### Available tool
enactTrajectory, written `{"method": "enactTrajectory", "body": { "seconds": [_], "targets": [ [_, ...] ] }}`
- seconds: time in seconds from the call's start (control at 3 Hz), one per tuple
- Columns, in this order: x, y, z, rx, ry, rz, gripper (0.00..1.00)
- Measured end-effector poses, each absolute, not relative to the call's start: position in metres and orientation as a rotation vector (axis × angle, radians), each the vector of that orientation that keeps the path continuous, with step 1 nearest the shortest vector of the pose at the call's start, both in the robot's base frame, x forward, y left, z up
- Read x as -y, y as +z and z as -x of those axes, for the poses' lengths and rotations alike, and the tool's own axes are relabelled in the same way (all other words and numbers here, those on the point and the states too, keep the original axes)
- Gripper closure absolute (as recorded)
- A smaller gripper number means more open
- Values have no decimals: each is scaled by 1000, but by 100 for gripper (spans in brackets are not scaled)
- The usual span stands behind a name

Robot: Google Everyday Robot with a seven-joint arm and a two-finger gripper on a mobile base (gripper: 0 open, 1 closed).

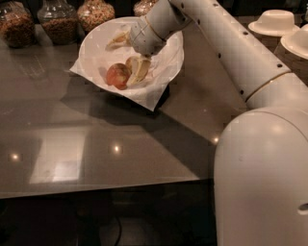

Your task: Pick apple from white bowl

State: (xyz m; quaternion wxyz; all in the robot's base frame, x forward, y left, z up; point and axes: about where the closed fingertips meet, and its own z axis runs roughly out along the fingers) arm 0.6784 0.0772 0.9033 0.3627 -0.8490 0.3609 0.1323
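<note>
The gripper point(128, 54) hangs inside the bowl point(96, 48) on the bench point(96, 144), jaws spread apart and gripping nothing. The apple point(118, 75) lies on the paper point(144, 98) in the bowl, just beside the nearer jaw. Jars point(60, 21) stand behind.

A dark, glossy table point(96, 129) fills most of the view, with small glints of light and a pale rectangular reflection near its front edge. Along the back edge stand four glass jars: the left jar point(15, 23) and second jar point(60, 20) hold dark brown pieces, the third jar point(96, 13) holds lighter ones, and the fourth jar point(144, 6) is partly hidden. At far right, well apart from the jars, sit small off-white bowls point(275, 21), another bowl point(296, 43) just beside them. The gripper point(124, 57) hangs just before the jars.
</note>
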Motion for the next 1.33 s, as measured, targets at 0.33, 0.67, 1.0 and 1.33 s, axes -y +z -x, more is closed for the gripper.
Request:
{"method": "enactTrajectory", "body": {
  "seconds": [0.33,0.67,1.0,1.33],
  "targets": [
    [-90,877,-684,-929,409,2189,28],
    [-92,874,-687,-928,415,2191,29],
    [-93,873,-688,-928,416,2191,34],
    [-93,873,-688,-929,417,2193,53]
  ]
}}
